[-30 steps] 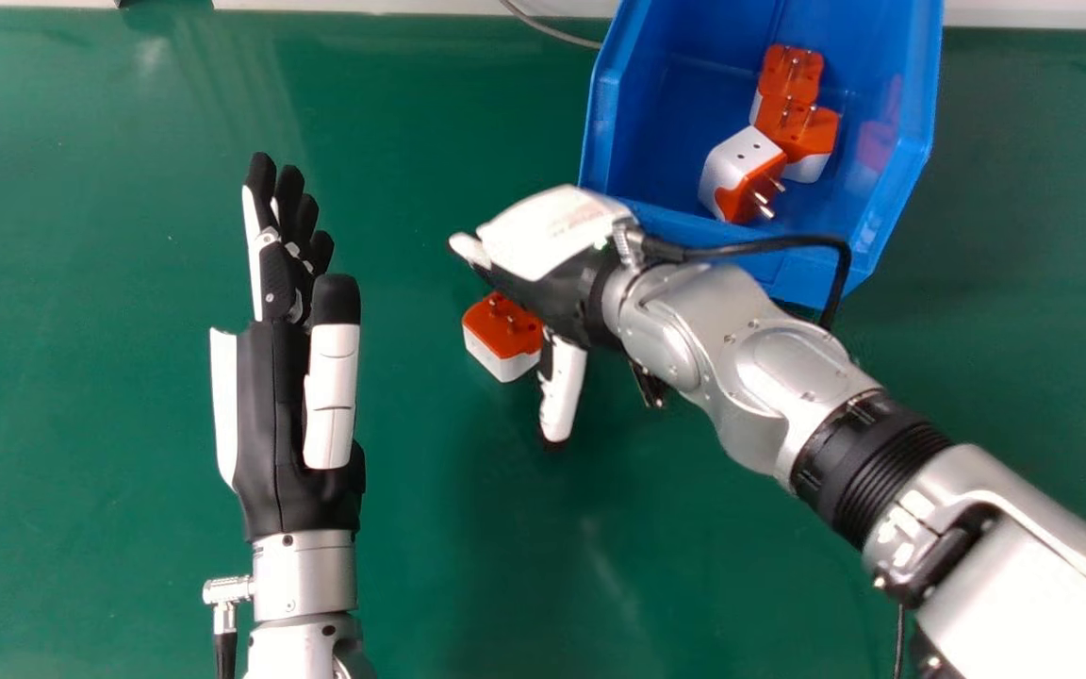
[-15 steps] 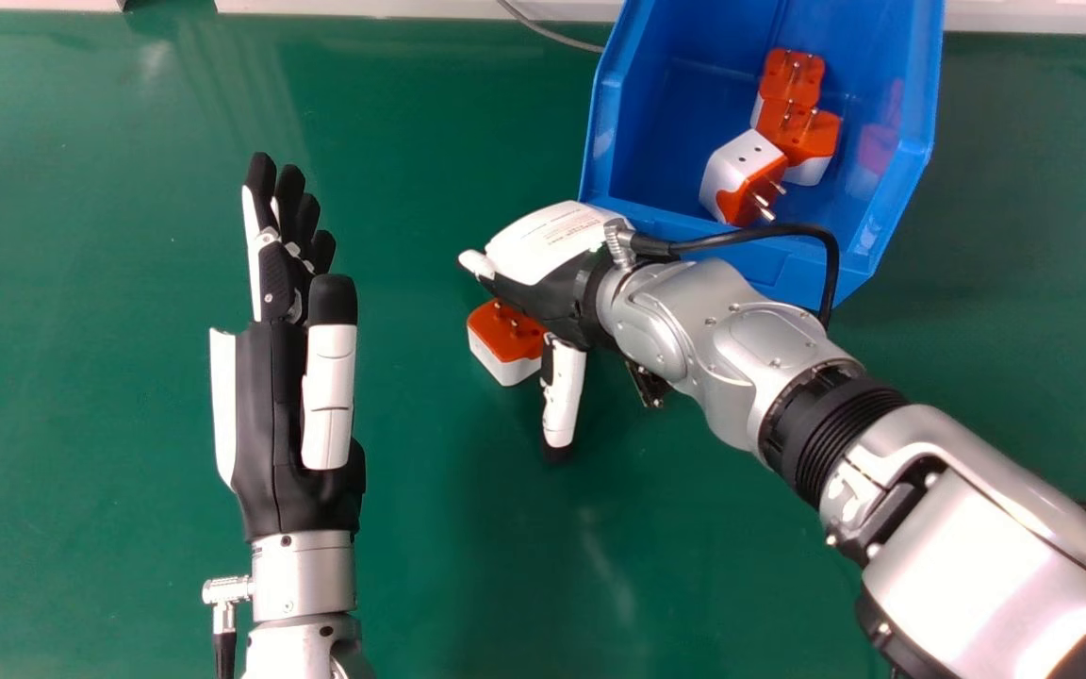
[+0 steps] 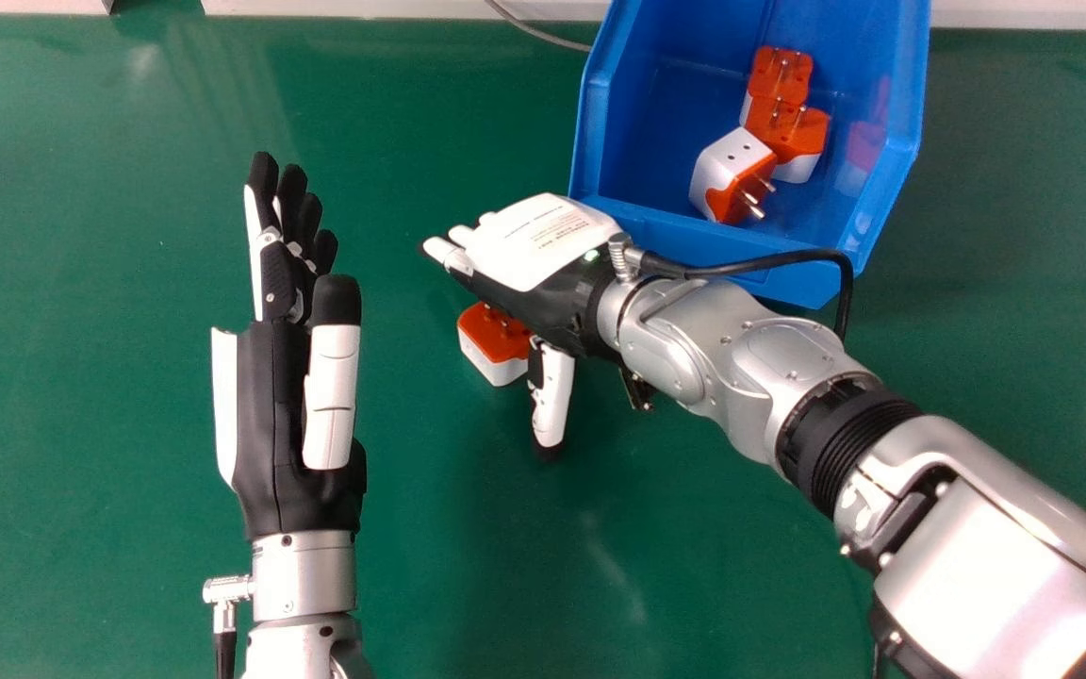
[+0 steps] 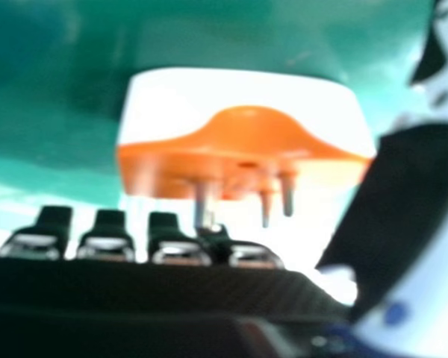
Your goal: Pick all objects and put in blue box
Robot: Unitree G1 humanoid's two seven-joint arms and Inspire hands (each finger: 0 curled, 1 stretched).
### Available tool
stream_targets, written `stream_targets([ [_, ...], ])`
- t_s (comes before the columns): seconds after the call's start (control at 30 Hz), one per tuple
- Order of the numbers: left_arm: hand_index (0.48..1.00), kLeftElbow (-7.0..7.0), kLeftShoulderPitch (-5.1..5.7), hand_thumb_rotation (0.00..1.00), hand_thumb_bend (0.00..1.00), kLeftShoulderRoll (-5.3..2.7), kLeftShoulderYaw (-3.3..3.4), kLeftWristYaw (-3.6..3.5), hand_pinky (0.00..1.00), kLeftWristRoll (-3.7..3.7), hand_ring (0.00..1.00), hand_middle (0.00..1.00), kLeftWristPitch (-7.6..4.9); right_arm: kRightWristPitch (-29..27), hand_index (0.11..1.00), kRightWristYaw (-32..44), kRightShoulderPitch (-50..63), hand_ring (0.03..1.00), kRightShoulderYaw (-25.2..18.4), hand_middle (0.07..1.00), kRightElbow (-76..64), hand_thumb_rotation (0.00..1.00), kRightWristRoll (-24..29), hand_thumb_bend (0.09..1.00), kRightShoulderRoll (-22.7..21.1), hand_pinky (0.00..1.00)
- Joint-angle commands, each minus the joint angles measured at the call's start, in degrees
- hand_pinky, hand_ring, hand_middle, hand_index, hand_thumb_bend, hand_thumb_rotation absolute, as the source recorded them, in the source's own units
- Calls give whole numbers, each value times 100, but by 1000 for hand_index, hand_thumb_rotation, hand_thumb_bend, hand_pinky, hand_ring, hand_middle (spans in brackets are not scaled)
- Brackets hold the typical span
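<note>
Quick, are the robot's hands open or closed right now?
Left hand: open, empty.
Right hand: open, over an orange-and-white plug adapter, not gripping it.

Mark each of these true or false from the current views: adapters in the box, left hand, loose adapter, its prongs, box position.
1. Three adapters lie in the blue box. True.
2. The left hand grips an adapter. False: the left hand is open, holding nothing.
3. A loose adapter sits on the green table by the right hand. True.
4. The loose adapter's prongs point down. False: they point up.
5. The blue box lies farther from the robot than the loose adapter. True.
</note>
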Motion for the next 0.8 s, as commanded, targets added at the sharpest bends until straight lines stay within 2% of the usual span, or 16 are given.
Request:
stream_targets([
  [0.0,1000,-144,34,878,805,-162,-36,15,1000,55,1000,1000,-98,42,946,-226,-60,908,-19,931,-75,173,-8,923,17,865],
  [0.07,1000,-146,36,878,805,-157,-36,9,1000,52,1000,1000,-101,42,946,-216,-66,908,-51,931,-86,173,29,923,11,865],
  [0.1,1000,-151,41,877,806,-158,-36,9,1000,52,1000,1000,-100,33,868,-204,-64,801,-72,841,-94,138,54,840,8,751],
  [0.33,1000,-113,24,877,806,-146,-31,-29,1000,10,1000,1000,-104,-2,868,-117,-86,801,-90,841,-154,138,66,840,-27,751],
  [0.37,1000,-107,21,877,806,-145,-28,-23,1000,18,1000,1000,-107,4,868,-93,-94,801,-97,841,-158,138,73,840,-26,751],
  [0.4,1000,-101,19,876,806,-147,-24,-12,1000,31,1000,1000,-111,12,804,-65,-104,717,-99,772,-161,110,75,774,-26,674],
  [0.53,1000,-115,19,876,806,-157,-25,8,1000,47,1000,1000,-100,47,804,-8,-123,717,-125,772,-170,110,98,774,-27,674],
  [0.57,1000,-119,17,876,805,-160,-25,12,1000,50,1000,1000,-101,55,753,15,-127,651,-144,715,-172,88,117,721,-26,612],
  [0.77,1000,-114,-6,876,805,-158,-30,25,1000,82,1000,1000,-106,60,753,102,-118,651,-238,715,-213,88,174,721,-35,612],
])
